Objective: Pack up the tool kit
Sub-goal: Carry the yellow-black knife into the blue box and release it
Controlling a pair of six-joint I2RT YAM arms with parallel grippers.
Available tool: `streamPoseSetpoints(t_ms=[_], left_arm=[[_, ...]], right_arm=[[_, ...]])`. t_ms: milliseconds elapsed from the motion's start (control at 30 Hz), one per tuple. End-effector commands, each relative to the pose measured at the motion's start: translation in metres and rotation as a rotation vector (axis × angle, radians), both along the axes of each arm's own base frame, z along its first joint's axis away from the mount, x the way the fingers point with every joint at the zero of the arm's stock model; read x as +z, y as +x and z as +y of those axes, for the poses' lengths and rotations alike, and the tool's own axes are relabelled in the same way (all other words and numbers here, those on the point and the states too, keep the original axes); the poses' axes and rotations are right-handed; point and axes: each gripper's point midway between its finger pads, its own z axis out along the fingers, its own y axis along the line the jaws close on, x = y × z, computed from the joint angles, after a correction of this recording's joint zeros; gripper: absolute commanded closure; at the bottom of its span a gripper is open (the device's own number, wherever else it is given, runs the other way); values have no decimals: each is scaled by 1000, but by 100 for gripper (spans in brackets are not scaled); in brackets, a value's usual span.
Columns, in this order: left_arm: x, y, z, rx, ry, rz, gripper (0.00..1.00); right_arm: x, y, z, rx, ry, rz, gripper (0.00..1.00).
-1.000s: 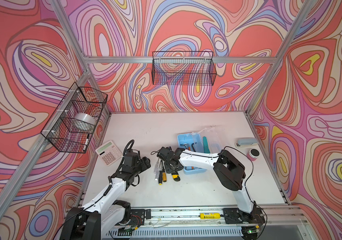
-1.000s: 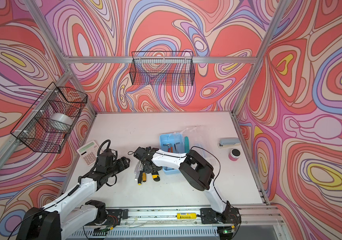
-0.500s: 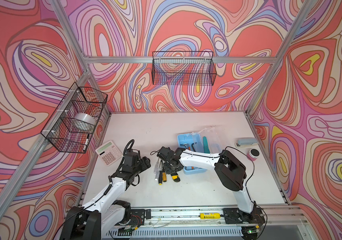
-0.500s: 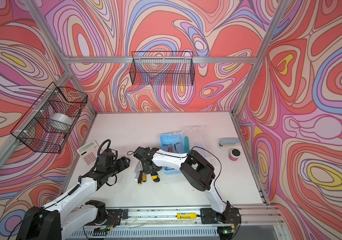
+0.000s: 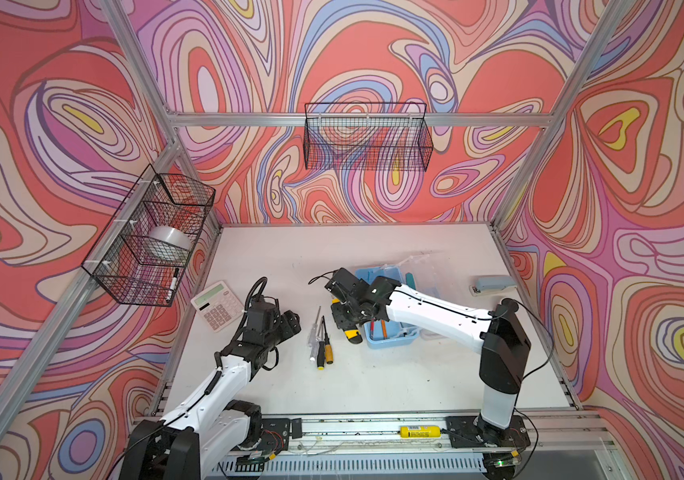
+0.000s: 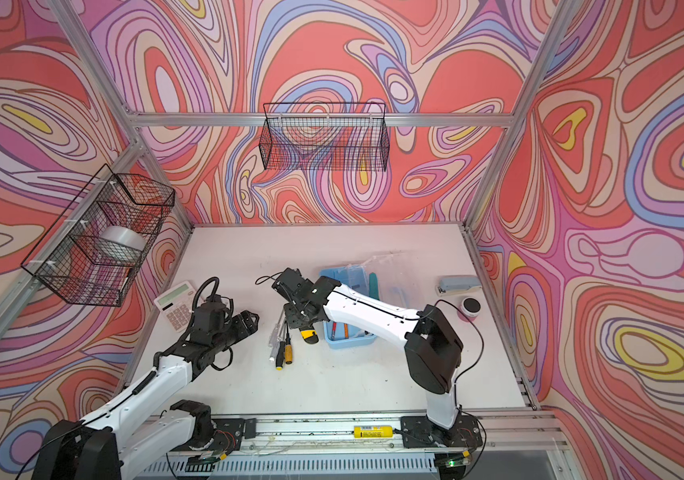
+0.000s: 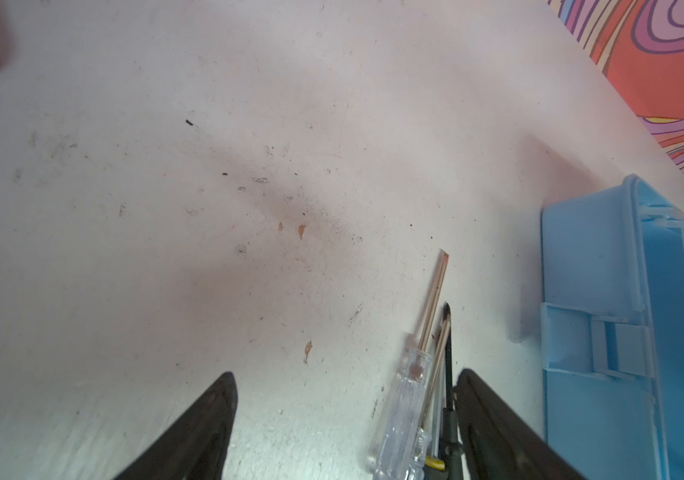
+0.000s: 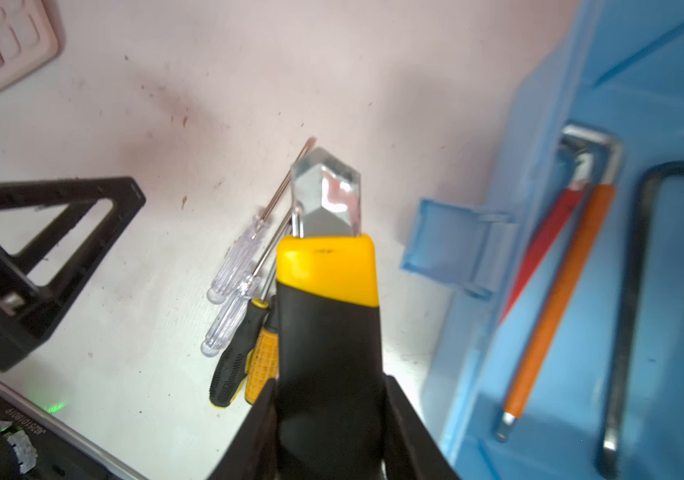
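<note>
While the white bench [image 5: 373, 374] carries the open light-blue plastic box [image 5: 390, 343], the right hand [image 8: 329, 380] grips a yellow-and-black utility knife [image 8: 327, 291] beside its rim. Next, I judge: lift it over the wall and release. The left hand [image 7: 344, 374] gapes wide by the loose screwdrivers [image 5: 319, 340].

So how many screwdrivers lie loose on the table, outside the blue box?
4, bunched beside the light-blue plastic box: a clear-handled screwdriver, a second clear-handled screwdriver, a black-handled screwdriver, a yellow-handled screwdriver. The yellow-and-black utility knife covers part, so more may hide.
</note>
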Motion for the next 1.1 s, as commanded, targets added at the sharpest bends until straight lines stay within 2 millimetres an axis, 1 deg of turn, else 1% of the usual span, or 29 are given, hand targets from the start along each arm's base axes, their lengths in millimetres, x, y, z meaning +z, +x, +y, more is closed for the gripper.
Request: streamPoseSetpoints(t_ms=[0,33,100,133,233,300,367,600,667,867,900,1000,1067], left_arm=[[6,8,-1,-9,-2,-10,18],[5,8,-2,-12,-4,-7,18],[6,9,-3,-14,-6,-10,18],[5,9,-3,-15,-7,-10,18],[5,9,-3,-17,-5,-9,18],[6,10,-3,-17,-5,-12,18],[5,10,-3,-17,-3,-9,18],[7,10,-4,-23,-2,-11,18],[6,10,-4,-24,-1,-10,18],[4,9,-4,-26,1,-3,18],[3,9,-4,-26,1,-1,18],[1,9,-5,-28,0,3,18],[0,9,-5,-30,0,4,18]], right_arm=[[29,33,-56,-83,-99,-98,71],[43,40,-73,-115,-104,-130,71],[48,53,-99,-163,-130,-159,71],[47,59,-114,-192,-142,-162,71],[38,72,-145,-252,-163,-151,71],[30,78,-154,-272,-143,-132,71],[20,82,-159,-283,-124,-110,72],[-10,86,-150,-274,-113,-58,71],[-19,87,-150,-287,-118,-44,71],[-26,88,-151,-311,-111,-39,69],[-36,88,-151,-313,-128,-23,68],[-43,87,-151,-314,-137,-6,64],[-46,86,-150,-315,-131,4,60]])
